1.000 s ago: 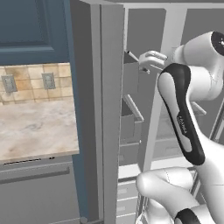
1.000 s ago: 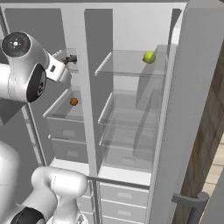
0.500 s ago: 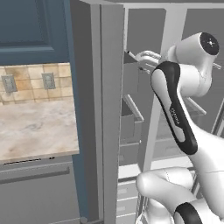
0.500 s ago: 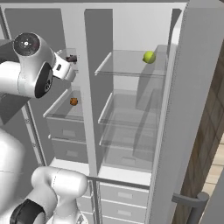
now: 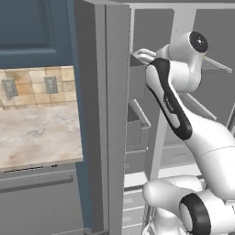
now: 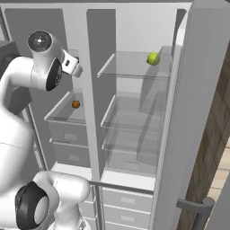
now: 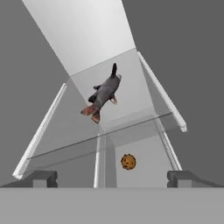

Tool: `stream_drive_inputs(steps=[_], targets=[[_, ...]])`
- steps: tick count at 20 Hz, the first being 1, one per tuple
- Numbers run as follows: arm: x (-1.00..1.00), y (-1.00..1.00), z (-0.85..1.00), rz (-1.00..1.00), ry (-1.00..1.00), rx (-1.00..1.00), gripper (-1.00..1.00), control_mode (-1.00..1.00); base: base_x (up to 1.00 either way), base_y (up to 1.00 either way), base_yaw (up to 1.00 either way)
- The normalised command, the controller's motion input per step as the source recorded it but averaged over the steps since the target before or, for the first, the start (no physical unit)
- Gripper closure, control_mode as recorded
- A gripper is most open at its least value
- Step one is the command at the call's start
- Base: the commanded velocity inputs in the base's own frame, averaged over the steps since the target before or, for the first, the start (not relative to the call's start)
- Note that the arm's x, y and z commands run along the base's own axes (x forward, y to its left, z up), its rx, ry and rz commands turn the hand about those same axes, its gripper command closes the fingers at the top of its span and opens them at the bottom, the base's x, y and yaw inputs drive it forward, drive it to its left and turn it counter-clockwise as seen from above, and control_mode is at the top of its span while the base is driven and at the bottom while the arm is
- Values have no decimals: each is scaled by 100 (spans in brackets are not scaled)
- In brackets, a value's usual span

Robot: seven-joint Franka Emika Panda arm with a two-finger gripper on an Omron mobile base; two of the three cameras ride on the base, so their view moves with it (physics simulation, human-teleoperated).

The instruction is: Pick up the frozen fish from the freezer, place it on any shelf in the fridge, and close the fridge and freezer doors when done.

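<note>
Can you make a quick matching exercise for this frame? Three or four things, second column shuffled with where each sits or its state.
Things:
1. fish
2. brown ball
3. yellow-green ball
4. gripper

Places or states:
A. top glass shelf of the wider compartment
B. open, holding nothing
C. upper glass shelf of the narrower compartment
D. lower shelf of the narrower compartment, above the drawers

Pairs: 1-C, 2-D, 3-A, 4-B

No text, label, brand, number or sign can be read in any of the views; a faint marking runs along the dark band of the robot arm [image 5: 172, 106], too small to read.
</note>
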Motion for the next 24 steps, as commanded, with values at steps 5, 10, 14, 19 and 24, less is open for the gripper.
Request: stream_drive_inputs(steps=[5, 10, 14, 19, 24], targets=[[62, 25, 0, -2, 3, 0, -100, -100, 0, 0, 0], [56, 11, 0, -1, 3, 0, -100, -100, 0, 0, 0], [40, 18, 0, 0, 5, 0, -100, -100, 0, 0, 0], [35, 3, -2, 0, 7, 0, -100, -100, 0, 0, 0], [38, 4, -2, 0, 5, 0, -100, -100, 0, 0, 0]])
